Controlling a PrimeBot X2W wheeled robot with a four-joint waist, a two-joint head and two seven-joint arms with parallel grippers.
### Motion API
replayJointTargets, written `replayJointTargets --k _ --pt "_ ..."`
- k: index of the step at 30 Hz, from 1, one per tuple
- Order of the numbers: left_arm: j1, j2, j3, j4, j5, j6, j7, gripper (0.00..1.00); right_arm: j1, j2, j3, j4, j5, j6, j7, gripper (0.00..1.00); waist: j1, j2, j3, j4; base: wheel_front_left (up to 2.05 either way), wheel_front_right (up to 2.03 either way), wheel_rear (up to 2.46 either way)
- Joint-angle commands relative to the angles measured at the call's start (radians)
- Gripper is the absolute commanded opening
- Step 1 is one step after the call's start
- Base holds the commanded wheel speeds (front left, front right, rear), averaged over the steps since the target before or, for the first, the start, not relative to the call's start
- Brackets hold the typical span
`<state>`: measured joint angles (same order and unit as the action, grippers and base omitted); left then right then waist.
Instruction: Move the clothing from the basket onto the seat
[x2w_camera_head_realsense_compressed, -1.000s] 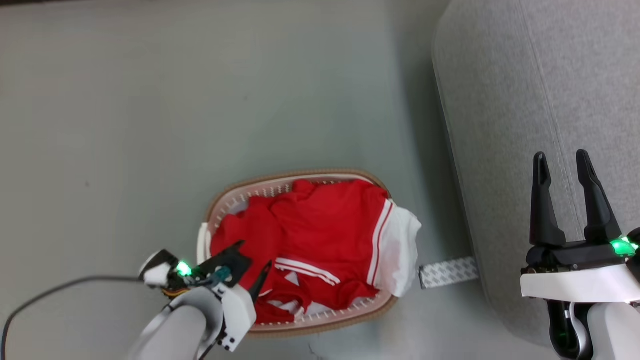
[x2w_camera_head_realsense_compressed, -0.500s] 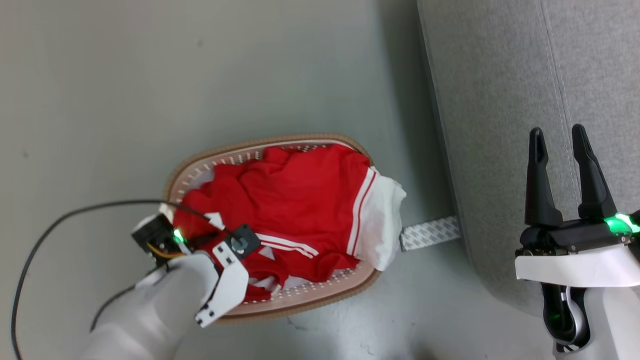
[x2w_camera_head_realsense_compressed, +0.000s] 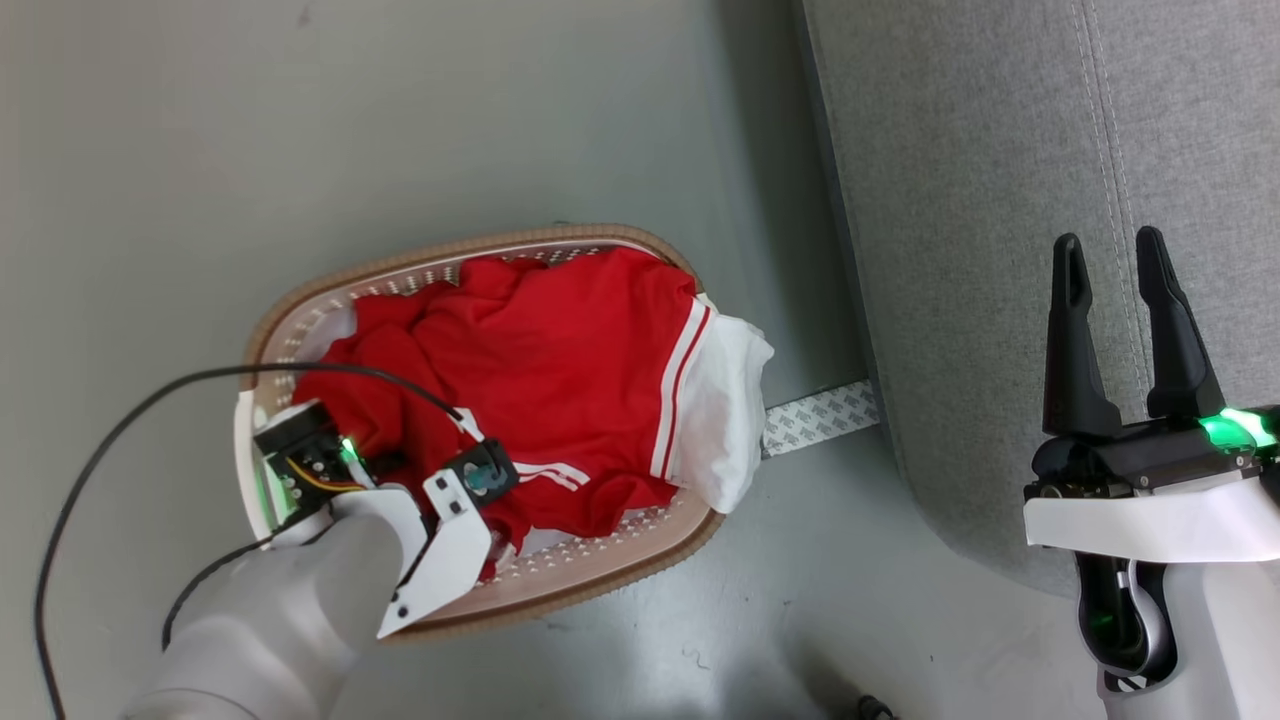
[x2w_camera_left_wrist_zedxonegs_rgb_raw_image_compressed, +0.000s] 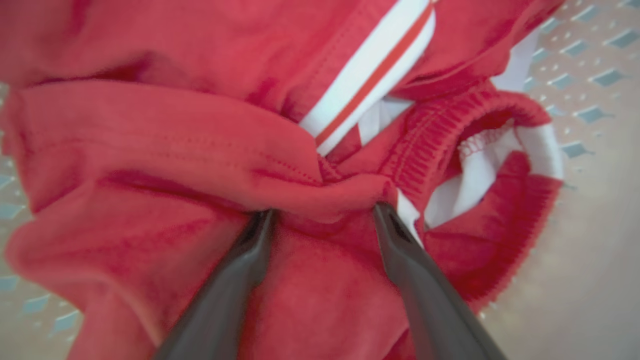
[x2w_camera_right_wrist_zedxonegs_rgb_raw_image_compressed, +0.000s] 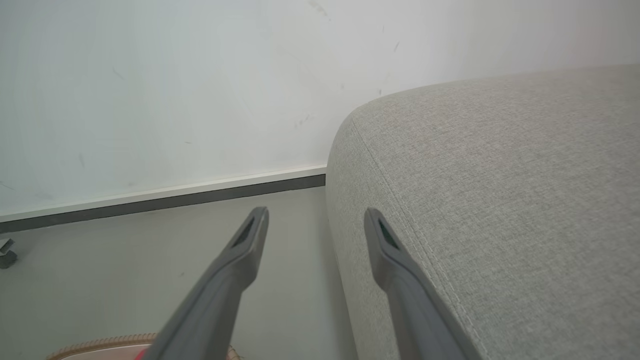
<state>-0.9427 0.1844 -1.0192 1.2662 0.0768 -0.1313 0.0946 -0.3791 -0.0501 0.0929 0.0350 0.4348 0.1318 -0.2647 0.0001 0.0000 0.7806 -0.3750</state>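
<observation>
The left gripper (x2w_camera_left_wrist_zedxonegs_rgb_raw_image_compressed: 322, 212) reaches down into the basket (x2w_camera_head_realsense_compressed: 600, 560). Its two dark fingers are spread wide, with their tips pushed into the clothing (x2w_camera_head_realsense_compressed: 560, 370). A red fold bunches up between them, and the jaws have not clamped on it. In the left wrist view, a white stripe split by a thin red line runs just past the tips, next to a ribbed red hem with white lining. No lettering can be read on the cloth. A black cable (x2w_camera_head_realsense_compressed: 120, 420) loops from that wrist across the floor (x2w_camera_head_realsense_compressed: 300, 120).

The right gripper (x2w_camera_head_realsense_compressed: 1109, 242) hangs over the near edge of the seat (x2w_camera_head_realsense_compressed: 980, 200), its fingers parted and nothing between them.

The clothing lies heaped in the basket, and one white panel hangs over the rim on the side facing the seat. A pale strip of tape (x2w_camera_head_realsense_compressed: 820, 415) lies on the floor between the basket and the seat. Its repeated grey print is too small to read.

The seat is grey woven fabric with a double seam. Beyond it, the right wrist view shows a white wall (x2w_camera_right_wrist_zedxonegs_rgb_raw_image_compressed: 150, 75) with a dark skirting (x2w_camera_right_wrist_zedxonegs_rgb_raw_image_compressed: 175, 197).
</observation>
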Motion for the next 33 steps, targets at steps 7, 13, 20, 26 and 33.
replayJointTargets --k 7,13,20,26,33 --pt "-0.026 0.021 -0.026 0.013 -0.054 0.002 -0.011 0.0 -0.019 -0.001 0.003 -0.001 0.012 -0.002 0.001 1.0 -0.0001 0.0 0.02 -0.005 0.0 0.0 0.0" --pt "-0.018 0.008 -0.056 0.014 -0.092 0.002 -0.046 0.0 -0.025 -0.001 -0.005 0.015 -0.003 -0.002 0.001 1.0 -0.0001 0.0 -0.011 0.011 0.0 0.0 0.0" --pt "0.053 -0.048 -0.061 0.007 -0.163 0.002 -0.137 0.0 0.011 -0.001 -0.022 0.043 -0.05 -0.002 0.001 1.0 -0.0001 0.0 -0.164 0.06 0.0 0.0 0.0" --pt "0.125 -0.095 -0.035 -0.01 -0.248 0.002 -0.239 0.0 0.057 -0.001 -0.036 0.074 -0.102 -0.002 0.001 1.0 -0.0001 0.0 -0.327 0.119 0.0 0.0 0.0" --pt "0.191 -0.127 -0.003 -0.046 -0.344 0.002 -0.312 0.0 0.123 -0.002 -0.041 0.112 -0.149 -0.002 0.001 1.0 -0.0001 0.0 -0.499 0.189 0.0 0.0 0.0"
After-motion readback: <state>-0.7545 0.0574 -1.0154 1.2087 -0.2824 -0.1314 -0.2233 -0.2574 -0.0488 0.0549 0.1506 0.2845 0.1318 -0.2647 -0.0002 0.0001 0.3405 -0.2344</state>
